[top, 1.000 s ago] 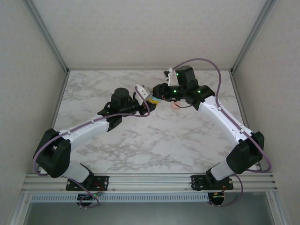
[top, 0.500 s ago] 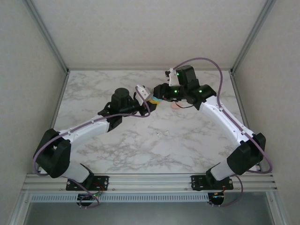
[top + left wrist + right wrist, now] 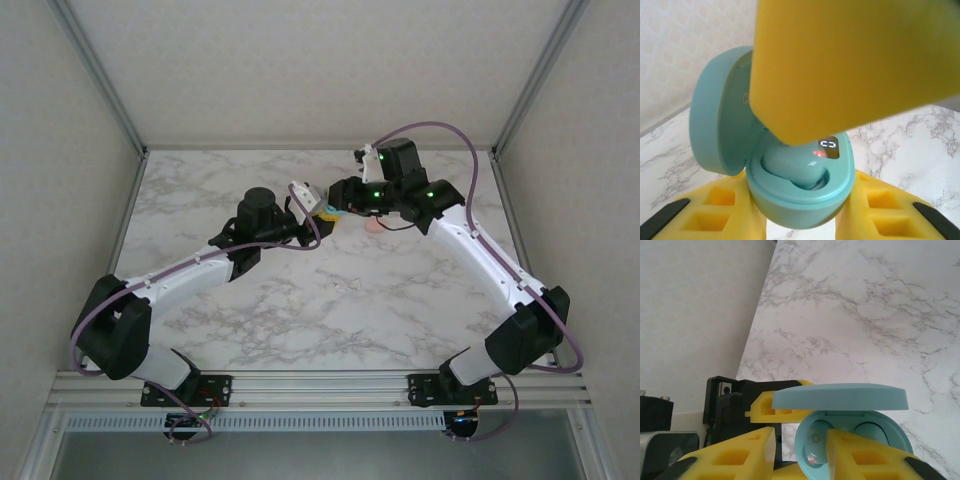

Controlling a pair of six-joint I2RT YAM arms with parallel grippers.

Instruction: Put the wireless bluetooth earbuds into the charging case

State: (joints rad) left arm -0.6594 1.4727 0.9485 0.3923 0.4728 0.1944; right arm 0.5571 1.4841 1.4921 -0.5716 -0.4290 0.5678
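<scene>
step: earbud (image 3: 790, 165) being seated in open case (image 3: 800, 200), lower centre | left fingers (image 3: 715, 212) being pinched on case | right fingers (image 3: 735, 460) slightly apart over it, grip cannot be told | next: clean release being called for, then lid (image 3: 840, 396) closed

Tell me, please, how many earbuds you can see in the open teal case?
2, both seated in the teal case: one earbud glowing red, the other beside it; others may be hidden.
</scene>
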